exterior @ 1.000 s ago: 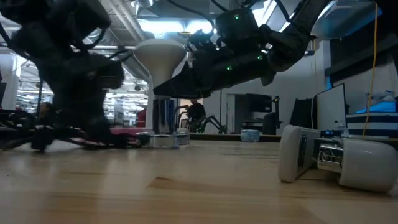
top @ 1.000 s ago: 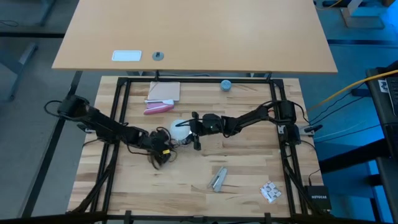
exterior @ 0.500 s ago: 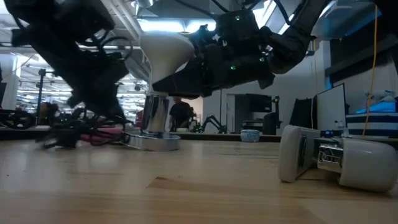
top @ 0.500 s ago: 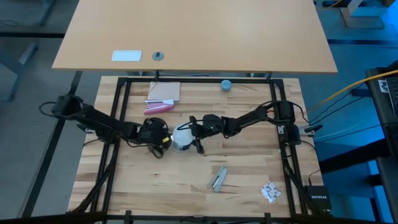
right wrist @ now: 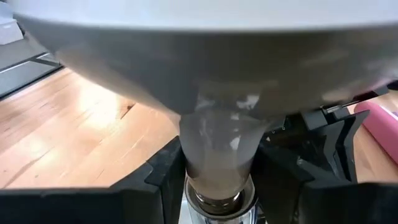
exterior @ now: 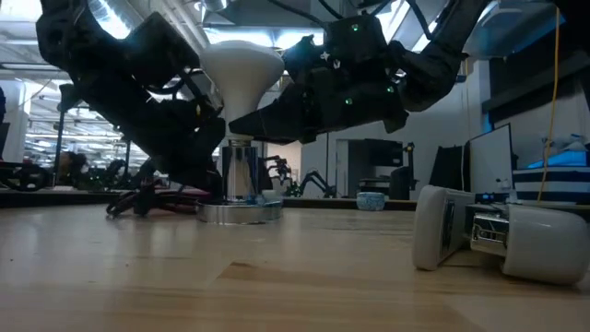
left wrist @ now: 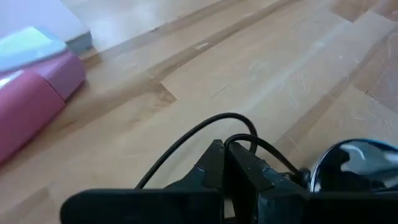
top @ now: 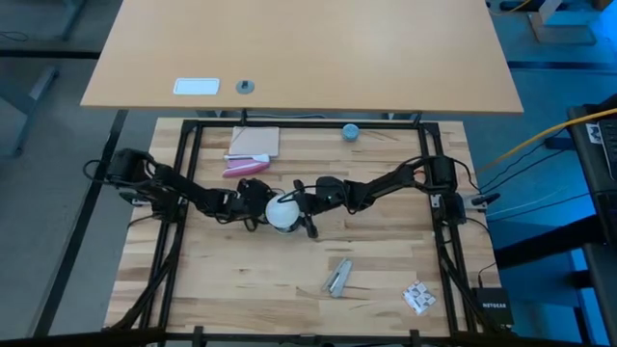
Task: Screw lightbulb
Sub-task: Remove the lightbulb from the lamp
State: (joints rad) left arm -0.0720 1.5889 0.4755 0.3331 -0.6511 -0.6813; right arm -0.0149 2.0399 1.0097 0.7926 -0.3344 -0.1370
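Note:
The frosted-white lightbulb point(exterior: 241, 72) stands upright, globe up, with its narrow neck point(right wrist: 217, 146) going down into the silvery socket point(exterior: 241, 180). The socket stands on its wide foot on the wooden table point(top: 289, 280) near the middle. My right gripper point(top: 295, 204) reaches in from the table's right and grips the bulb. From the left, my left gripper point(left wrist: 225, 149) has come close beside the socket point(left wrist: 354, 165) and is shut, with the socket's thin black cord point(left wrist: 186, 140) looping out at its fingertips. My right gripper pinches the bulb's neck point(right wrist: 214, 162) between its two fingers point(right wrist: 163, 177), just below the globe. The fingers come nearly level from the table's right. The bulb is upright, its metal end point(right wrist: 217, 200) in the socket's mouth. My left gripper is shut on the black cord point(left wrist: 245, 142) close to the socket; the fingertips themselves hide the exact spot. The fingers slant down from the table's left. The cord arches slack above the tips and trails back past the gripper.
A pink case point(top: 245, 168) and a notebook point(top: 254, 142) lie behind the left arm, a small blue cap point(top: 350, 131) at the far edge. A metal piece point(top: 337, 278) and a crumpled packet point(top: 419, 297) lie toward the near right.
My left gripper has swung from the near side toward the far edge and in against the socket, turning as it went. The socket tipped and slid a little midway and now stands upright. My right gripper has stayed in place, tipping slightly, still gripping the bulb.

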